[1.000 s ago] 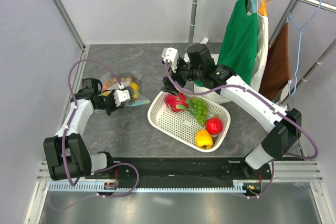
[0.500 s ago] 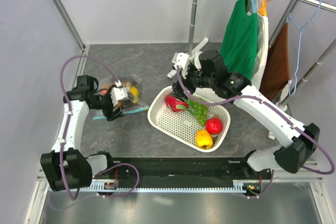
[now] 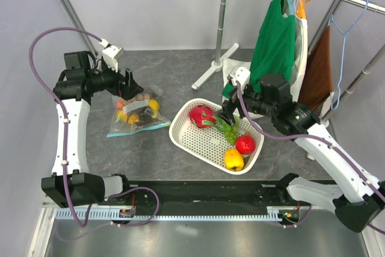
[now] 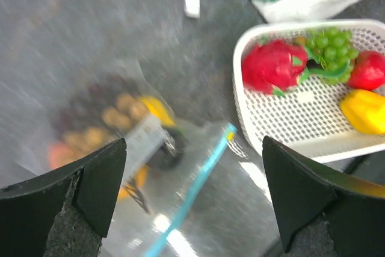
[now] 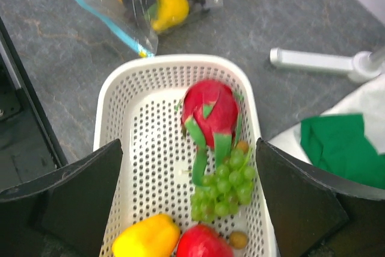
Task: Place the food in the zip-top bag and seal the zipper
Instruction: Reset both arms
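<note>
Left tool (image 3: 129,82) hangs, jaws apart, above the clear floppy plastic bag (image 3: 135,118) of small toy fruits (image 3: 153,105) on the grey surface (image 3: 180,76), right tool (image 3: 229,108) equally wide over the white perforated basket (image 3: 201,141); packing looks in hand, with food still in the basket to go in before the teal zipper strip (image 4: 200,176) is sealed.

Clear film on the zip-top bag (image 3: 120,129): thin, glossy, throwing white glare in the left wrist view. Its zipper (image 4: 204,170) is a smooth teal plastic strip. The food (image 3: 135,112) inside reads as moulded plastic (blurred through the film, so the finish is hard to call). The white basket (image 3: 195,139) is perforated plastic with a soft sheen. The table (image 3: 174,73) is dark grey, mottled like stone, somewhat glossy. The green garment (image 3: 274,40) is soft, matt cloth. The rack pole (image 3: 223,4) is smooth grey metal. The yellow fruit (image 3: 234,159) is shiny.
</note>
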You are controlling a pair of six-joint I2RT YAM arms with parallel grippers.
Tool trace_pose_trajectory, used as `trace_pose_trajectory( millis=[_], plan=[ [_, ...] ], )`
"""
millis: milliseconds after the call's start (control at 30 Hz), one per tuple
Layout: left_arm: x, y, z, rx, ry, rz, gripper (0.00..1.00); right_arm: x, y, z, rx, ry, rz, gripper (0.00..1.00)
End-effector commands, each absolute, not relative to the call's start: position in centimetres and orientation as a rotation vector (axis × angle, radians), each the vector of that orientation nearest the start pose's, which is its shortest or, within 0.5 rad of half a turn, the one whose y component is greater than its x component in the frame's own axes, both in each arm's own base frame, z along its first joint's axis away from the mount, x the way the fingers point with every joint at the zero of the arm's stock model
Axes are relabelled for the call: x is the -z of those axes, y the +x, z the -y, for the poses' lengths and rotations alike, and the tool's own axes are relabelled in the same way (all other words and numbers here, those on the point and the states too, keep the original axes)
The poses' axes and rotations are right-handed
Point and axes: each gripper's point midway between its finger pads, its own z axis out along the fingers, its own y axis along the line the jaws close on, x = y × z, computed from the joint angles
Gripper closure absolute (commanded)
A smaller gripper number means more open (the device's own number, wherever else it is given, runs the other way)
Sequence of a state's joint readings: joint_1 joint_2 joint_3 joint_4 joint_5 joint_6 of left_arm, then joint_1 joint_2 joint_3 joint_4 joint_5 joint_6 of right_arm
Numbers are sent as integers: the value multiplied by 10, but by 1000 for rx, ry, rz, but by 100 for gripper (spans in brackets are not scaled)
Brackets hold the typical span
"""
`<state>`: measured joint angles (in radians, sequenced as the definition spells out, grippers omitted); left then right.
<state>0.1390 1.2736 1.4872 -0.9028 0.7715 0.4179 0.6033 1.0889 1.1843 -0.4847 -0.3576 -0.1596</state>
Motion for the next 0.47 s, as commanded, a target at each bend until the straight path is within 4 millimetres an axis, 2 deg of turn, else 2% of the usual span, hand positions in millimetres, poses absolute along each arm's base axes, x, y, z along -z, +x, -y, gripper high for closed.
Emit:
trace_pose_trajectory(
  millis=[0, 33, 67, 100, 133, 167, 200, 433],
  plan=[
    [-254, 301, 69, 635, 421, -2189, 0, -274, 222, -224, -690, -955, -1790, 2],
    [-244, 296, 70, 636, 417, -2209, 0, -276, 212, -218, -693, -949, -1764, 2],
    [-233, 292, 68, 608, 413, -2230, 0, -256, 206, -214, -696, -950, -1800, 2],
    [-222, 282, 70, 597, 419, -2243, 0, -251, 202, -210, -697, -926, -1806, 2],
    [-218, 280, 71, 583, 425, -2240, 0, -257, 196, -204, -692, -906, -1766, 2],
    [-216, 277, 70, 563, 432, -2239, 0, -246, 193, -201, -687, -903, -1779, 2],
    [-210, 273, 72, 559, 446, -2245, 0, -246, 194, -197, -665, -882, -1771, 2],
    [-221, 283, 58, 441, 400, -2230, 0, -259, 198, -184, -590, -818, -1725, 2]
  ],
)
